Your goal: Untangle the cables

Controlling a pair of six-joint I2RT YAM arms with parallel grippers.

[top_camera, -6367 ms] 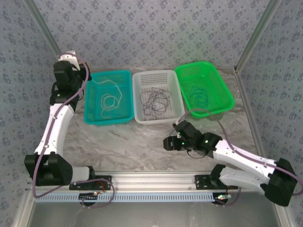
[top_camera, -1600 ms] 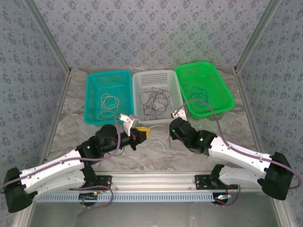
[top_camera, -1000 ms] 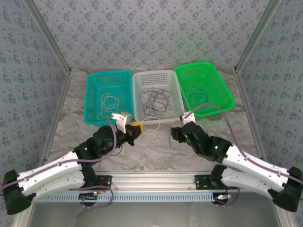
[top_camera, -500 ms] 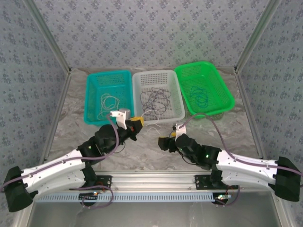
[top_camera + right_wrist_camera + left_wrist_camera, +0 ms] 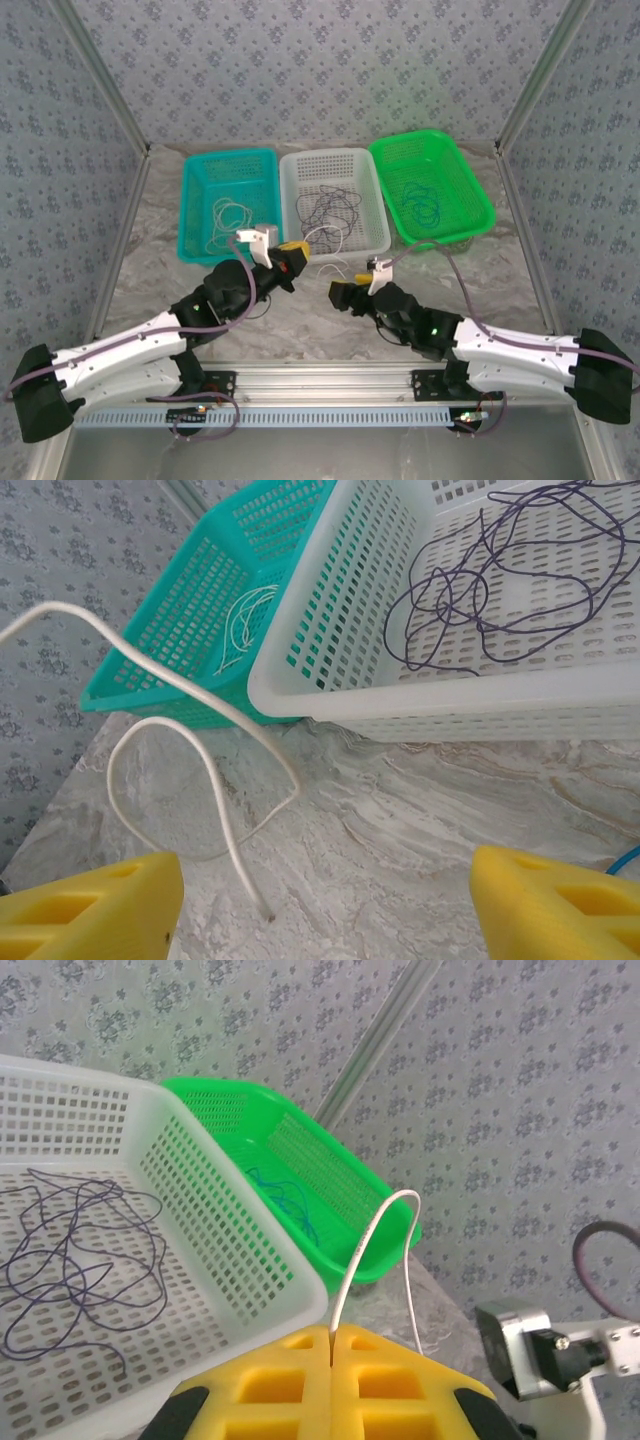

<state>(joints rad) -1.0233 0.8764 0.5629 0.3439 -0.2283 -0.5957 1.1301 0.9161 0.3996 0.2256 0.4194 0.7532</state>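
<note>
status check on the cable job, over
Left gripper shut on white cable. Right gripper open, facing the loose end. Purple cables sit in white basket, just behind.

Bright, even light w/ soft shadows; pics sharp.

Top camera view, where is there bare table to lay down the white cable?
Bare table lies before the green basket, beyond the right arm, and before the left corner of the teal basket, beyond the left arm. It is crowded just before the white basket, where the left gripper pinches the white cable and the right gripper stands open.
</note>
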